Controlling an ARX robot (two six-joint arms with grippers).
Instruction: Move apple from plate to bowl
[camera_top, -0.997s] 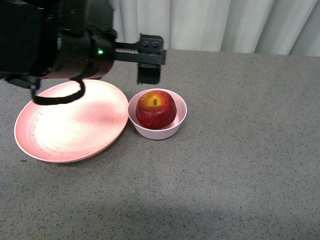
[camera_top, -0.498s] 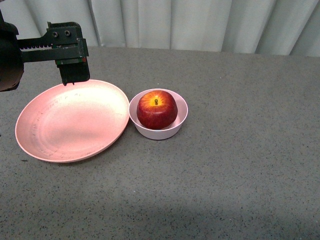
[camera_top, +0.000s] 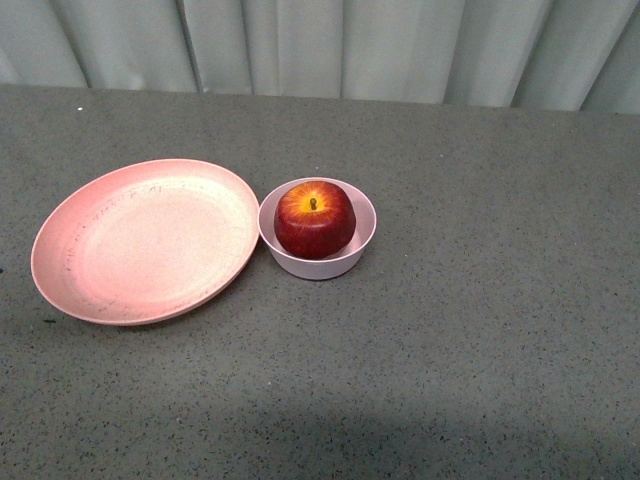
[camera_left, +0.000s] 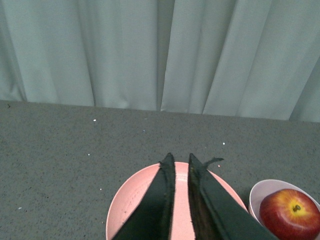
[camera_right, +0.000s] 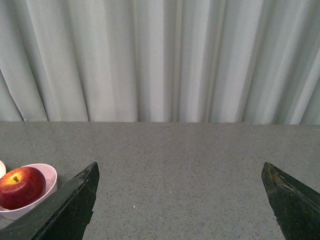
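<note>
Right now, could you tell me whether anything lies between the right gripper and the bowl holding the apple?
Nothing: the right wrist view shows only bare grey table between the open right gripper and the bowl with the apple.

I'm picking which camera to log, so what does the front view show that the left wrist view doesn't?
Only the front view shows the whole plate and whole bowl, nearly touching, with the apple sitting inside the bowl; no arm appears. Only the left wrist view shows the left pincer, its fingers nearly together with nothing between them, raised and drawn back from the plate. Both show the apple in the bowl, the grey table and the curtain.
</note>
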